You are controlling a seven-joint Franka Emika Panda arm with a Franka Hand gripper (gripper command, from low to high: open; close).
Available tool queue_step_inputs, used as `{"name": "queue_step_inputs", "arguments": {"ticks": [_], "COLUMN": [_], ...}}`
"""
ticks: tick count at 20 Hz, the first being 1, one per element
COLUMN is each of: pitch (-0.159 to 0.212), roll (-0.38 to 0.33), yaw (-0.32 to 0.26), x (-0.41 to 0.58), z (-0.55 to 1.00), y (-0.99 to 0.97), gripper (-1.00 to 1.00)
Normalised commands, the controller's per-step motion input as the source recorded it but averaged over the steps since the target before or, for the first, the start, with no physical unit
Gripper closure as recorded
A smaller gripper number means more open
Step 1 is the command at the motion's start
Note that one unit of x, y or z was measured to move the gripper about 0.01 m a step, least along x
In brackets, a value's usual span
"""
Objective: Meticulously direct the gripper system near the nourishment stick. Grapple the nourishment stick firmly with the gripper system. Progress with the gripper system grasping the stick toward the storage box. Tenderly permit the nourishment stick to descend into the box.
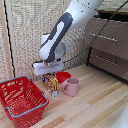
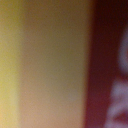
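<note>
The yellow-orange snack packet (image 1: 50,83) stands upright on the wooden floor, between the red basket (image 1: 22,102) and a pink mug. The white gripper head is directly on top of it. The gripper (image 1: 48,75) reaches down around the packet's upper end, and its fingertips are hard to make out. The wrist view is filled by a blurred close-up of the packet (image 2: 50,65), yellow on one side and red-brown on the other. The basket sits on the exterior view's left of the packet, and nothing shows inside it.
A pink mug (image 1: 71,87) stands right beside the packet, on the exterior view's right. A small red bowl (image 1: 63,76) sits just behind them. A brown drawer cabinet (image 1: 107,45) stands at the back right. A slatted wall runs behind the arm.
</note>
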Motion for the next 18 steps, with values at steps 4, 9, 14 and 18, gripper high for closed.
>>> {"name": "queue_step_inputs", "arguments": {"ticks": [4, 9, 14, 18], "pitch": [-0.001, 0.002, 0.038, 0.068], "roll": [0.006, 0.016, 0.026, 0.001], "yaw": [0.000, 0.003, 0.042, 0.056], "x": [0.071, 0.141, 0.199, 0.197], "z": [0.00, 0.34, 0.76, 0.98], "y": [0.00, -0.03, -0.08, -0.01], "gripper": [1.00, 1.00, 1.00, 1.00]}}
